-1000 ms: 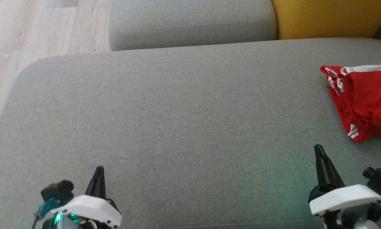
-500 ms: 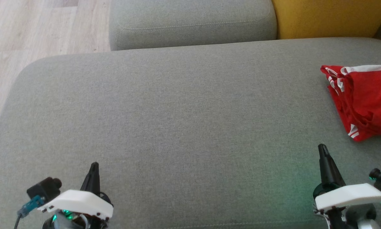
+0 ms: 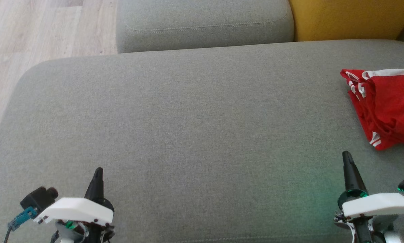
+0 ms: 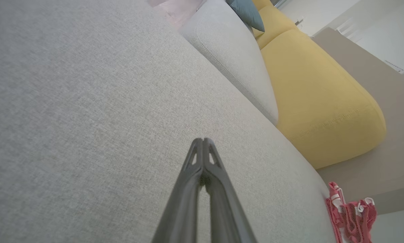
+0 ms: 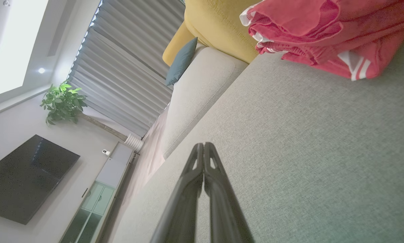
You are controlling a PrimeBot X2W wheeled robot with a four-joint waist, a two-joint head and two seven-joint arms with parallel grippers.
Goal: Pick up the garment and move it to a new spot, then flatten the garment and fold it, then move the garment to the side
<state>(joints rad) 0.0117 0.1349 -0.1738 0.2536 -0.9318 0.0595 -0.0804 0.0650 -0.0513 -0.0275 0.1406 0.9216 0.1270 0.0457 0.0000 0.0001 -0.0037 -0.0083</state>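
Garment: a red garment [image 3: 387, 108] with white trim and stripes is seen lying in a layered heap on the grey seat cushion [image 3: 188, 118], at the cushion's right edge; part of it is cut off by the head view's border.
Garment, wrist views: it is seen past the far right of the cushion in the left wrist view [image 4: 352, 212] and close ahead in the right wrist view [image 5: 323, 37]; it is touched by neither gripper.
Left gripper: the left gripper [image 3: 97, 172] is held over the near left part of the cushion, well apart from the garment; its two dark fingers are pressed together tip to tip [image 4: 203, 140], and nothing is held between them.
Right gripper: the right gripper [image 3: 346, 155] is held over the near right part of the cushion, near the garment's striped corner but apart from it; its fingers are closed against each other [image 5: 203, 144], and nothing is gripped.
Seat cushion: bare fabric is seen between the two grippers.
Beyond the far edge: a grey back cushion [image 3: 202, 23] and a yellow cushion [image 3: 350, 18] are set side by side.
Past the left edge: pale wooden floor [image 3: 36, 30] is seen.
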